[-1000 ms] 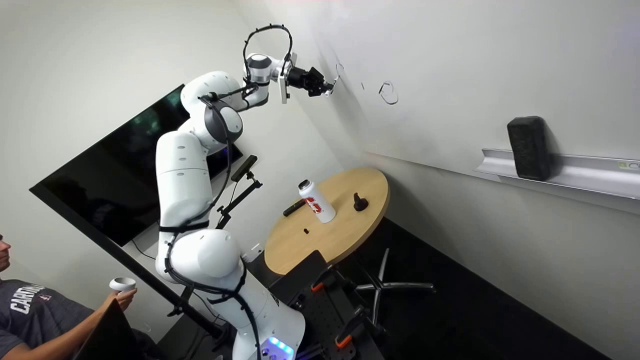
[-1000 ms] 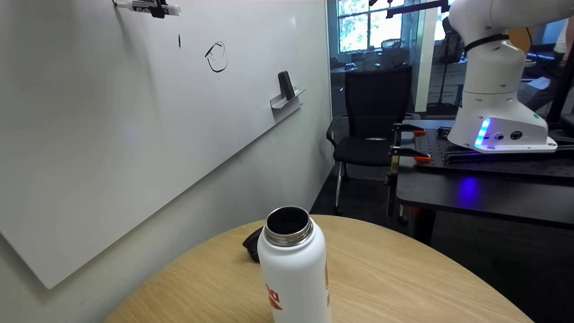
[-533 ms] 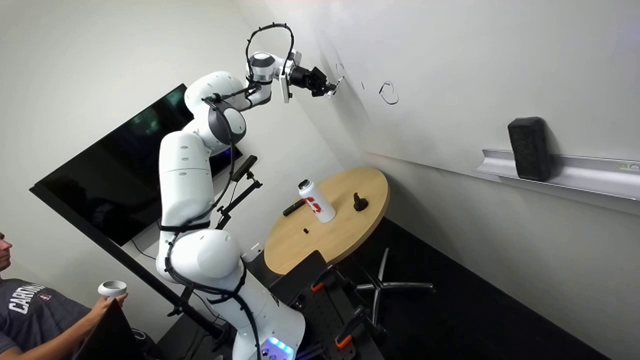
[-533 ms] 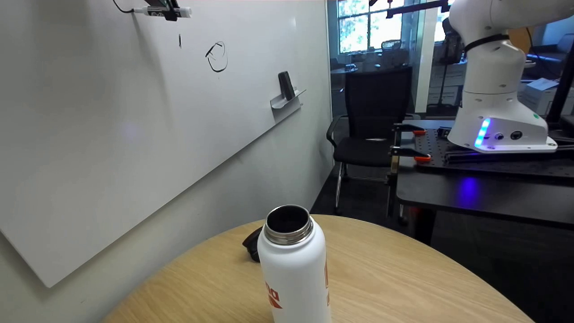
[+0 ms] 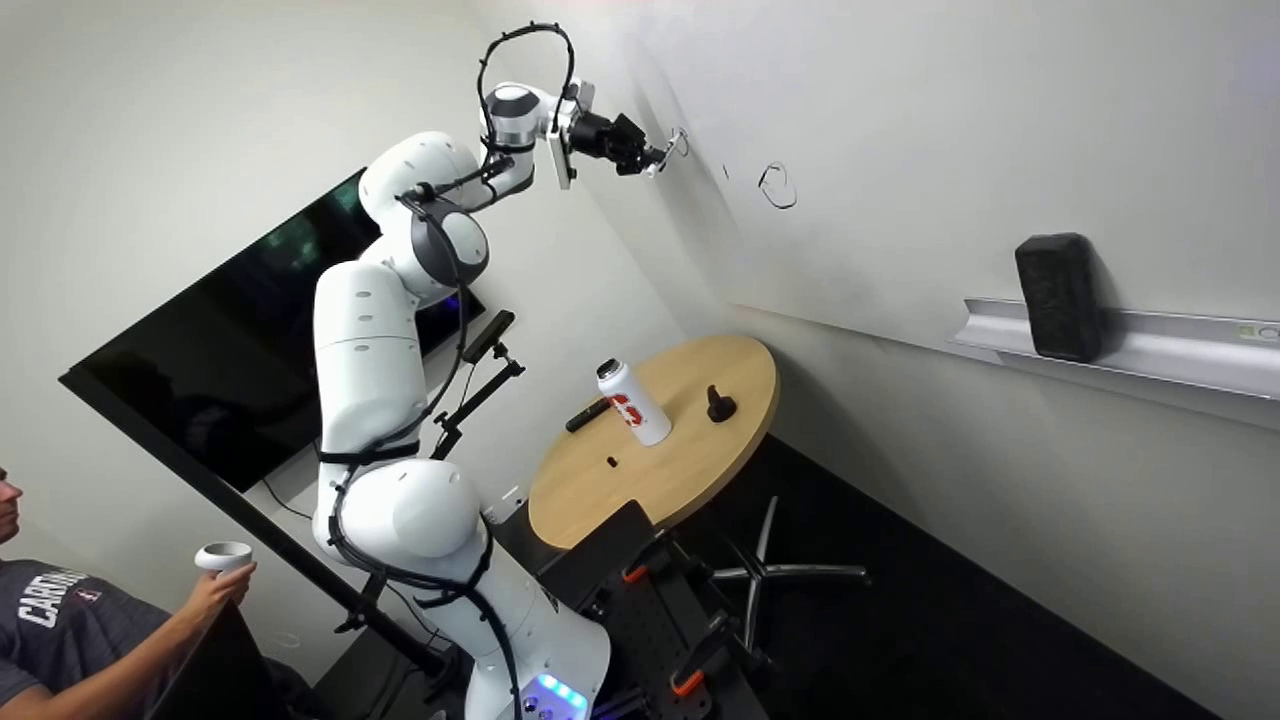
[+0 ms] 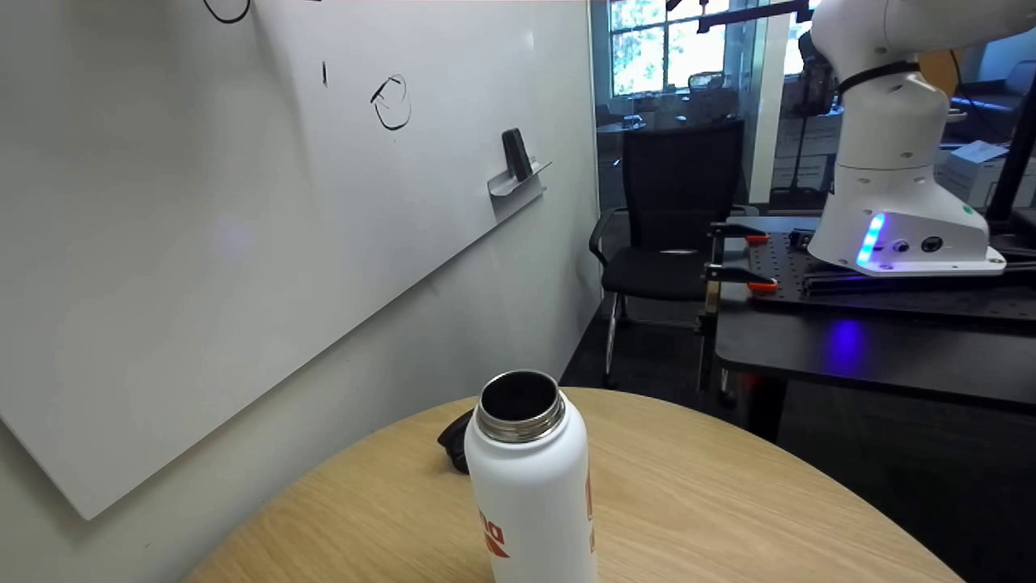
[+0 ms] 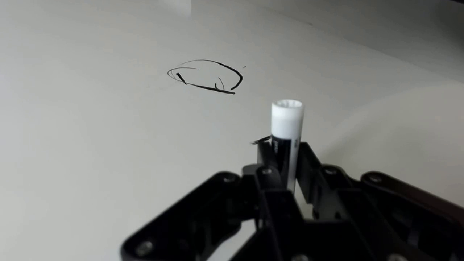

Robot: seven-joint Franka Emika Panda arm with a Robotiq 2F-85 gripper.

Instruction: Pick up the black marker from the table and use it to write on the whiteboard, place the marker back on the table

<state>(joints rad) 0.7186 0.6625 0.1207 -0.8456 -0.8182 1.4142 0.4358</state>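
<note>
My gripper (image 7: 284,148) is shut on the black marker (image 7: 287,119), a white-bodied pen with a black label, held between the two fingers. In an exterior view the gripper (image 5: 660,157) is high beside the whiteboard (image 5: 950,150), and the marker (image 5: 672,150) tilts up to a small loop drawn there. I cannot tell whether the tip touches; it is hidden in the wrist view. In an exterior view a fresh black curve (image 6: 227,19) shows at the top edge, with the gripper almost wholly out of view. The round wooden table (image 5: 680,485) stands below.
On the table stand a white bottle (image 5: 640,405), a black lid (image 5: 720,406), a dark cylinder (image 5: 587,415) and a small black piece (image 5: 612,462). A black eraser (image 5: 1060,295) rests on the board's ledge (image 5: 1190,350). A drawn circle (image 6: 392,127) is on the board.
The gripper and marker first moved slightly down and right, then up along the board. The black curve has grown into a U shape. The marker stays held.
</note>
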